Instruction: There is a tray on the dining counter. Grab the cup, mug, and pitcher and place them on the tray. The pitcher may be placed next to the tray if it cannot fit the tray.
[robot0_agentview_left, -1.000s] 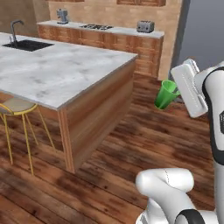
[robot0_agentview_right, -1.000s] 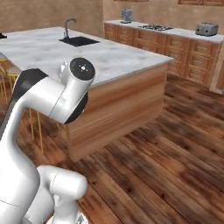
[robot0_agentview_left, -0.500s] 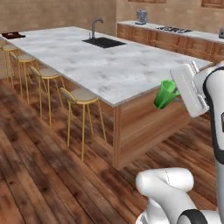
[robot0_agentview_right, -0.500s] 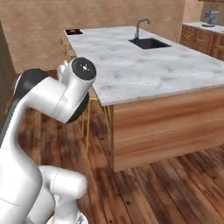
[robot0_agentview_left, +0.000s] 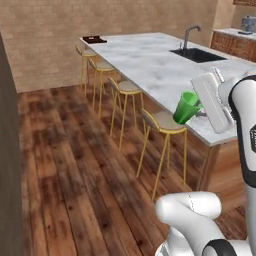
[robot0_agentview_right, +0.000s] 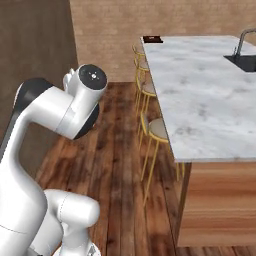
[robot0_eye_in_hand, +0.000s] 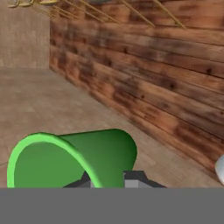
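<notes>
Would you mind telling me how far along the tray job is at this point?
Nothing looks delivered yet: the tray sits at the far end of the dining counter with no green or yellow thing visible on it. In hand: the gripper is shut on the green cup, carried tilted off the counter's stool side. Left: setting the cup on the tray, then fetching the mug and pitcher.

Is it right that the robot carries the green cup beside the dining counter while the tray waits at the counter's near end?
Not quite. The cup is carried beside the dining counter, but the tray sits at its far end, as the left base view shows.
</notes>
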